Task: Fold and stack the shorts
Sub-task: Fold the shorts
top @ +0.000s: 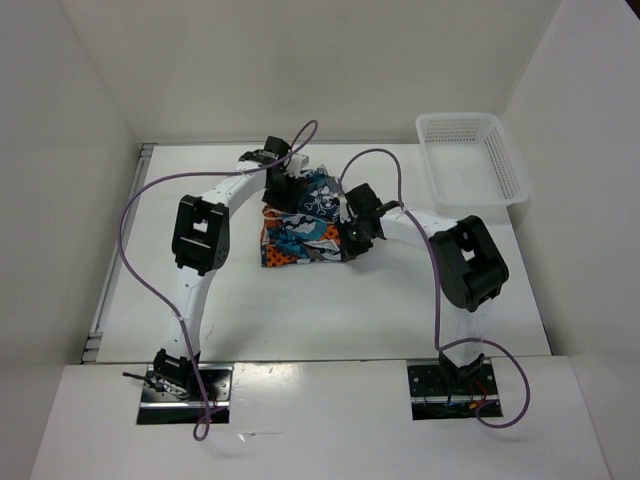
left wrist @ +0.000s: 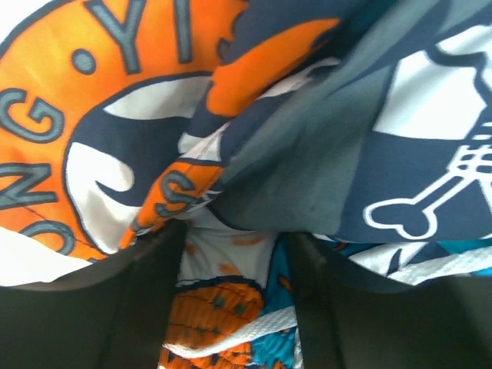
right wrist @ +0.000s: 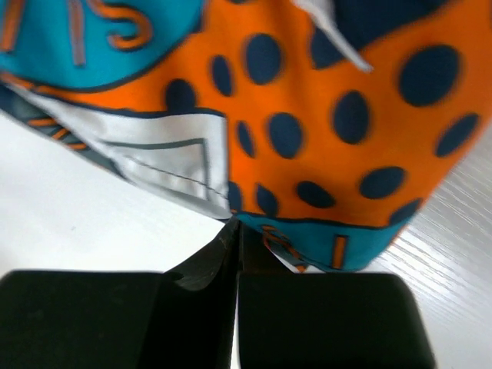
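Observation:
The shorts (top: 303, 238) lie as a folded, bunched bundle at the middle of the table, printed in orange, teal, navy and white. My left gripper (top: 283, 196) is at the bundle's far left corner. In the left wrist view its fingers (left wrist: 154, 277) stand apart, with a fold of the shorts (left wrist: 307, 154) draped over their tips and printed cloth and a white drawstring in the gap. The left gripper (left wrist: 238, 240) is open. My right gripper (top: 343, 226) sits at the bundle's right side. Its fingertips are pressed together at the hem of the shorts (right wrist: 307, 115), and the right gripper (right wrist: 234, 227) is shut, with nothing seen between the fingers.
A white mesh basket (top: 470, 160) stands at the far right corner of the table. White walls enclose the table on the left, back and right. Bare white tabletop (right wrist: 77, 215) shows beside the right gripper.

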You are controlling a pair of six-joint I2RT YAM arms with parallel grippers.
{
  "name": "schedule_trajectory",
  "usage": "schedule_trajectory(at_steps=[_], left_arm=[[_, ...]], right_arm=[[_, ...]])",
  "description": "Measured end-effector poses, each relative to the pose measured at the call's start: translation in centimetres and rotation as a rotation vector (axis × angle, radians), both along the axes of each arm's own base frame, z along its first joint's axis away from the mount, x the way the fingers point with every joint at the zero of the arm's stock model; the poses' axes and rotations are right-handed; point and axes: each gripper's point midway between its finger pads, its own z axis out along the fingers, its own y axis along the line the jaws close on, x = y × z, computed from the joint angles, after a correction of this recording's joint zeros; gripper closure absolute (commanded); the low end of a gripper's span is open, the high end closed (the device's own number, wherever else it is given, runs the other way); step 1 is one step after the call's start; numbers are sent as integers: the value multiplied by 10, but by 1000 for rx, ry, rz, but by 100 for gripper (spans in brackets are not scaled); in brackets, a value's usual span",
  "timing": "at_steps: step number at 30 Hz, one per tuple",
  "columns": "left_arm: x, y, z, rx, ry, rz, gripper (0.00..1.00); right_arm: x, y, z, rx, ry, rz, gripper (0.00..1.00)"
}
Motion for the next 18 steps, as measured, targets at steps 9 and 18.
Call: schedule_trajectory(at_steps=[9,18], left_arm=[[3,-6,40,-56,-76,-15,16],[-17,-1,187,-155,-344,-26,13]], right_arm=[[26,29,69,122,-134,120,87],[51,7,130,111,-316,79,39]])
